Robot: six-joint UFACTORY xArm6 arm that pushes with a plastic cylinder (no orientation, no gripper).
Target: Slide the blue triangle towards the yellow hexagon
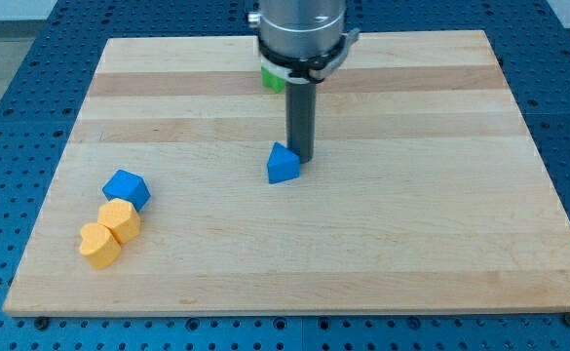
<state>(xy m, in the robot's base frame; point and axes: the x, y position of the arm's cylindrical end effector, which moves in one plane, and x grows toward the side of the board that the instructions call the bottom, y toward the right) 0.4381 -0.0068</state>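
The blue triangle [283,165] lies near the middle of the wooden board. My tip [301,159] stands right beside it, touching or nearly touching its upper right edge. The yellow hexagon [120,219] sits at the view's lower left, far from the triangle. It is pressed between a blue cube-like block [127,187] above it and a yellow heart-shaped block [99,245] below it.
A green block [272,79] shows at the view's top, mostly hidden behind the arm's body [300,29]. The board [411,244] rests on a blue perforated table.
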